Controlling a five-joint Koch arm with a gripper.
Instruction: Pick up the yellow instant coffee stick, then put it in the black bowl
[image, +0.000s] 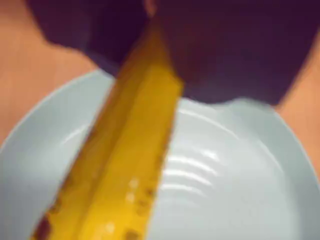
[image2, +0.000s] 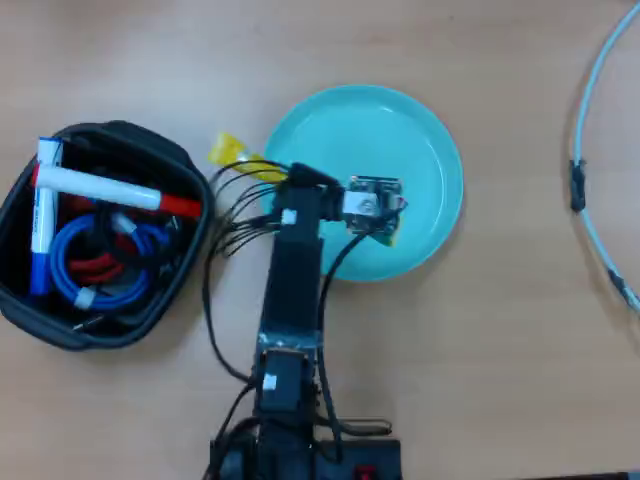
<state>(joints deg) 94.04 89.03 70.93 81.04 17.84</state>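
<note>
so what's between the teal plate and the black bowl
In the overhead view, the yellow coffee stick's end and the arm's black cables lie between the teal plate and black bowl.

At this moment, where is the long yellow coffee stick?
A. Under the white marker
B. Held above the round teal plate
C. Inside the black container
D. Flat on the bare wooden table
B: the wrist view shows the long yellow coffee stick slanting over the round teal plate, its upper end under the dark claw.

Counted: one yellow coffee stick (image2: 232, 155), one black bowl (image2: 150, 310), one teal plate (image2: 425, 150), two markers, one red-ended (image2: 110, 190), one blue-capped (image2: 43, 215).
</note>
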